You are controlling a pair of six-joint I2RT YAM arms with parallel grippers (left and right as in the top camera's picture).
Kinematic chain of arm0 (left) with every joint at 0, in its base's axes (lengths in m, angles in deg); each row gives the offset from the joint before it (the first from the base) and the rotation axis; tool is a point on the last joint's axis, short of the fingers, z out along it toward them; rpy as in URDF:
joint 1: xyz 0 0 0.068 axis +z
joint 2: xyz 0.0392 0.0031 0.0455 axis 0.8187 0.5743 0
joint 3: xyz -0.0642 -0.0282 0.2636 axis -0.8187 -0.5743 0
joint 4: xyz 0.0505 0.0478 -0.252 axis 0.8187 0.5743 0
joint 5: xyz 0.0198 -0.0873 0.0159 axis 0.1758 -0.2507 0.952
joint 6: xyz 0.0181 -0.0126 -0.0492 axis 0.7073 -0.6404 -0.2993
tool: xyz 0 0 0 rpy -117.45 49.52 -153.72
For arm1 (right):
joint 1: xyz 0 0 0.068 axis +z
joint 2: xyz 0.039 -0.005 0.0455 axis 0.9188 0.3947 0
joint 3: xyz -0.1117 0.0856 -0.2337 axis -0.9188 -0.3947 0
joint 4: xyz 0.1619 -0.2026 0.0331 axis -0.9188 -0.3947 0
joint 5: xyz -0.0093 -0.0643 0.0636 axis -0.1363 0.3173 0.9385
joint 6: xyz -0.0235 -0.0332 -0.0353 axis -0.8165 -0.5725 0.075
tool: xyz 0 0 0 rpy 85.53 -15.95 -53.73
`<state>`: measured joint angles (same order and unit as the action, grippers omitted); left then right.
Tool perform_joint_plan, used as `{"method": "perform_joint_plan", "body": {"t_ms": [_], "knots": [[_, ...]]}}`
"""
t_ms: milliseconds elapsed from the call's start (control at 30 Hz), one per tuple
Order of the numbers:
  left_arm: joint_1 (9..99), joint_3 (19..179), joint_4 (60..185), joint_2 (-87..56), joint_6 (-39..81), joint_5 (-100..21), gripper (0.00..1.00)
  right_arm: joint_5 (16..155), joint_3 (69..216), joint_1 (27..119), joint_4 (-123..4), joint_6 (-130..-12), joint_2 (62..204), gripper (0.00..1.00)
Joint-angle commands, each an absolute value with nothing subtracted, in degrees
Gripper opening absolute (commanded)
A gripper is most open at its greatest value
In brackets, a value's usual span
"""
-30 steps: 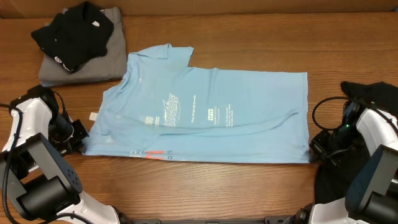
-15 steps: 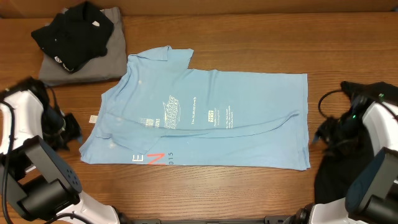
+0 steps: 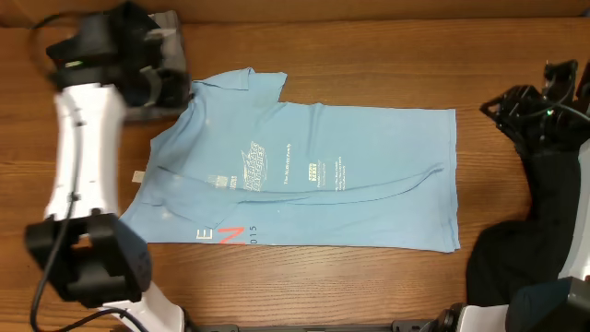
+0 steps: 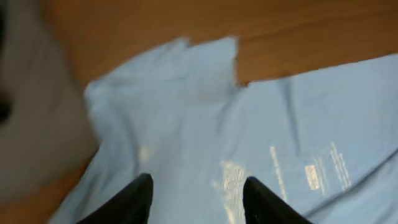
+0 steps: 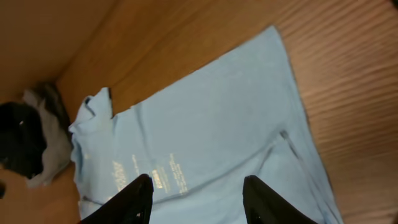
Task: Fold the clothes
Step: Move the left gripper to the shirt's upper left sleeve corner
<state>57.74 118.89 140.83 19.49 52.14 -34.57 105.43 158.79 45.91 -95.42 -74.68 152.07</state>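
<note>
The T-shirt (image 3: 304,175) lies flat in the middle of the worktop (image 3: 369,55). Its long axis runs left to right, with the collar and one sleeve at the left end and the hem at the right end. Only one sleeve shows, so it looks folded once lengthways already, though that is a judgement.

The left gripper (image 4: 198,186) hangs over the shirt's far left corner. Its fingers are apart with nothing between them, and the sleeve and collar lie just beyond its tips. The right gripper (image 5: 198,183) is likewise parted and empty. It sits off the far right of the shirt, looking back along the shirt's length, with the hem's far corner near it but not under it.

The shirt therefore lies between the two arms, one short end facing each. The left arm is the nearer, already above cloth, while the right must come inward to reach the hem.

A grey and black pile (image 5: 25,149) sits at the far left corner, just beside the sleeve. A black garment (image 3: 553,203) lies at the right edge, apart from the hem.
</note>
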Motion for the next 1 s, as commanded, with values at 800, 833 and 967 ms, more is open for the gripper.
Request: {"method": "perform_joint_plan", "body": {"t_ms": [800, 833, 967], "knots": [[45.5, 120.0, 110.2, 45.9, 43.9, -11.3, 0.56, 104.0, 159.4, 47.2, -96.9, -75.8, 151.5, 0.51], [45.5, 120.0, 109.8, 46.5, 43.9, -11.8, 0.54, 104.0, 159.2, 47.2, -96.8, -75.8, 151.5, 0.51], [45.4, 120.0, 108.9, 47.2, 43.4, -11.6, 0.48, 103.6, 158.0, 47.2, -96.6, -75.8, 151.6, 0.51]]}}
